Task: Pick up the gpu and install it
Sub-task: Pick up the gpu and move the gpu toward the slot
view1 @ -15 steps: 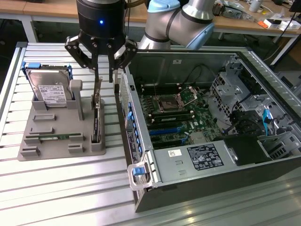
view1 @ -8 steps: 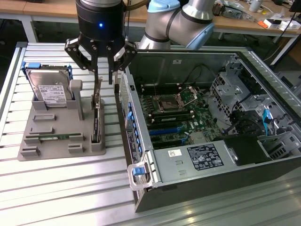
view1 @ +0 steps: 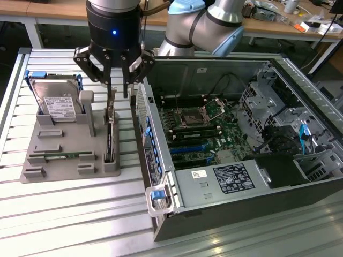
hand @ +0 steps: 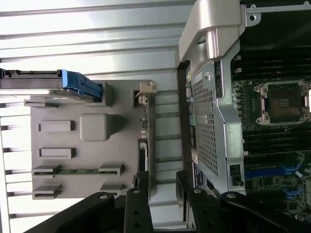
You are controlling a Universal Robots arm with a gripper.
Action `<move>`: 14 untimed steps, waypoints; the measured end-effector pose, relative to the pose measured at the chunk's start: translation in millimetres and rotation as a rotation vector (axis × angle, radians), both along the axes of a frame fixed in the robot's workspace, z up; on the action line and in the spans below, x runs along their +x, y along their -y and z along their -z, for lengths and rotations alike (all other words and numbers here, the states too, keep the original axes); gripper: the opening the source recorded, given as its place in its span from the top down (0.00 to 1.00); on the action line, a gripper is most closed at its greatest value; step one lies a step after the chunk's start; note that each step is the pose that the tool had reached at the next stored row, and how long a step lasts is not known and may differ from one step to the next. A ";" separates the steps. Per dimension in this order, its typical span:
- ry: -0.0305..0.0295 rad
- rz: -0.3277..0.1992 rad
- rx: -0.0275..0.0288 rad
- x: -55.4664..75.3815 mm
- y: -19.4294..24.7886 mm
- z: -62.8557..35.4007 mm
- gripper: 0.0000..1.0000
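**Open gripper above the graphics card in its holder**

The black multi-link gripper (view1: 119,91) (hand: 162,183) of the arm hangs over the grey plastic parts holder (view1: 69,140) (hand: 95,127). Its jaws are partly open and nothing is between them.

The gpu (view1: 109,140) (hand: 143,127), a slim dark circuit card with a silver metal end bracket, stands on edge in a long slot. That slot is on the side of the holder nearest the open computer case (view1: 241,214) (hand: 214,97).

In the exterior view the fingertips (view1: 110,85) sit just above the card's bracket end. One finger seems lined up with the card rather than the pair straddling it. Whether that finger touches the card is hard to tell from either view.

On the holder's far corner, at the exterior view's left, a boxy silver hard drive with a white label and blue side rails (view1: 56,101) (hand: 39,80) leans in its cradle. A narrow green memory stick (view1: 60,155) (hand: 75,170) stands on edge in a shallow slot nearer the camera.

The holder rests on a slatted aluminium table (view1: 69,214) (hand: 87,48), just beside the case. The case lies on its side with its panel off, showing:
- a green motherboard (view1: 206,140) (hand: 272,160) with a bare processor socket (view1: 192,115) (hand: 284,102)
- a silver power supply with a black label (view1: 225,179)
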State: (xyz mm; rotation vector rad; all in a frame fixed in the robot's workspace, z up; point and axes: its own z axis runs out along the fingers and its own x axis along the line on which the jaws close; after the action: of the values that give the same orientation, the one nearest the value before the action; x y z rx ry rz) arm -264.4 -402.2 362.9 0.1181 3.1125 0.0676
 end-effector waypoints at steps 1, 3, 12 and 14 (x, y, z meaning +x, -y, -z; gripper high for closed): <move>0.0000 0.000 -0.0001 -0.1 0.1 0.5 0.64; 0.0000 0.000 0.0000 -0.5 0.4 1.5 0.64; 0.0000 0.000 0.0000 -2.1 1.4 5.3 0.64; 0.0000 0.000 0.0000 -2.6 1.7 6.4 0.64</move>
State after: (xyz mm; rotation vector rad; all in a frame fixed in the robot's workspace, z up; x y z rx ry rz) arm -267.0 -404.0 356.5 0.1180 3.1125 0.0677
